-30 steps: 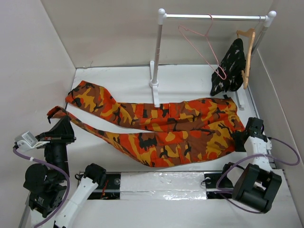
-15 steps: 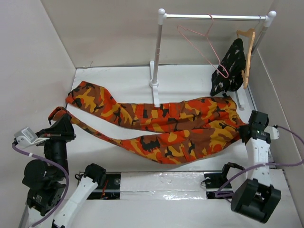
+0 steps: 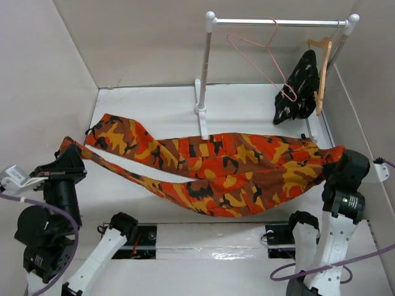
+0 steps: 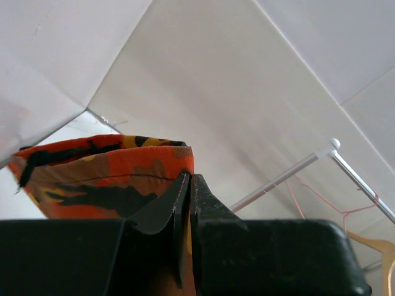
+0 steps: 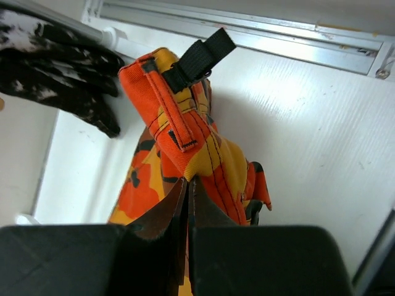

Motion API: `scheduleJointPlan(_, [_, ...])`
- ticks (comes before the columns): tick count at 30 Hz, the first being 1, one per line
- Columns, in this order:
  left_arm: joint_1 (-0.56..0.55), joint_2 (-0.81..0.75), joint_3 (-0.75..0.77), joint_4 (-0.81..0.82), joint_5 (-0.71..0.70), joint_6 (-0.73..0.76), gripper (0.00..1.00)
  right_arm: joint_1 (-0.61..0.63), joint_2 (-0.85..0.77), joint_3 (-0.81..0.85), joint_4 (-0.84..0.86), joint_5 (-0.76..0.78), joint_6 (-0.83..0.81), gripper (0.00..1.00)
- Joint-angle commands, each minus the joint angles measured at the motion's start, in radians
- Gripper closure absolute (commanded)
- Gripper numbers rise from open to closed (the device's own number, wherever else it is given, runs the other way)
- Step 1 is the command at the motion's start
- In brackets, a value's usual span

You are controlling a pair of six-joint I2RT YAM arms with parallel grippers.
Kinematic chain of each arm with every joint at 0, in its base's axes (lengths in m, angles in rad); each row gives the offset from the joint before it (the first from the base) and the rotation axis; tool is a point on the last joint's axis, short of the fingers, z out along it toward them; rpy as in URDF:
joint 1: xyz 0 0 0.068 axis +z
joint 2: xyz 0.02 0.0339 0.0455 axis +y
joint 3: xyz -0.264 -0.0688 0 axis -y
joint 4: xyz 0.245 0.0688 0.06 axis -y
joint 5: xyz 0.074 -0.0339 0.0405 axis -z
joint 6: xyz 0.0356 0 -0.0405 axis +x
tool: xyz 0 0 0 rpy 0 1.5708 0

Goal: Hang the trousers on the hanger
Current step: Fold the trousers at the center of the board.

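While left hand pinches trousers, right hand pinches waistband.

Orange, red, yellow, black camouflage trousers; pink hanger

- The trousers hang stretched from the left claw to the right claw, barring any straight reach across the middle of the tabletop.
- Behind them, bare tabletop lies open to the left of the rack post.
- Right of the post, the pink hanger has free air beneath it.
- The black garment and wooden hanger crowd the right end of the rail.
- The side walls stand close by both claws.
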Motion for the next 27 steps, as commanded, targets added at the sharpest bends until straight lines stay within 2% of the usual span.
scheduleJointPlan(1, [-0.002,0.076,-0.042,-0.008,-0.051,-0.081,1.0,-0.002,0.049,0.066,0.0,0.001,-0.11,0.96])
scheduleJointPlan(3, [-0.002,0.111,-0.066,-0.031,-0.072,-0.127,1.0,-0.002,0.081,0.071,0.022,-0.008,-0.118,0.97])
scheduleJointPlan(7, [-0.002,0.213,-0.187,0.021,-0.129,-0.171,1.0,0.008,0.186,0.083,0.06,-0.021,-0.136,0.99])
scheduleJointPlan(11, [-0.002,0.432,-0.188,-0.045,-0.209,-0.289,1.0,-0.002,0.235,0.062,0.122,-0.076,-0.13,0.99])
scheduleJointPlan(14, [0.039,0.524,-0.146,-0.074,-0.285,-0.29,1.0,-0.002,0.284,0.042,0.187,-0.09,-0.109,1.0])
scheduleJointPlan(15, [0.066,0.541,-0.133,-0.069,-0.288,-0.264,1.0,-0.002,0.307,0.022,0.201,-0.093,-0.098,1.0])
scheduleJointPlan(18, [0.269,0.619,-0.105,-0.037,-0.215,-0.143,1.0,-0.012,0.445,0.054,0.163,-0.097,-0.064,1.0])
scheduleJointPlan(19, [0.347,0.642,-0.094,-0.048,-0.169,-0.119,1.0,-0.012,0.472,0.072,0.152,-0.103,-0.067,1.0])
scheduleJointPlan(20, [0.47,0.682,-0.091,-0.051,-0.116,-0.104,1.0,-0.012,0.505,0.089,0.148,-0.111,-0.069,1.0])
scheduleJointPlan(22, [0.488,0.708,-0.079,-0.101,-0.124,-0.168,1.0,-0.012,0.525,0.14,0.131,-0.11,-0.073,1.0])
scheduleJointPlan(24, [0.606,0.744,-0.062,-0.121,-0.004,-0.219,1.0,0.005,0.549,0.148,0.129,-0.087,-0.078,1.0])
scheduleJointPlan(27, [0.643,0.831,0.048,-0.201,-0.029,-0.265,1.0,0.024,0.586,0.14,0.157,-0.059,-0.09,1.0])
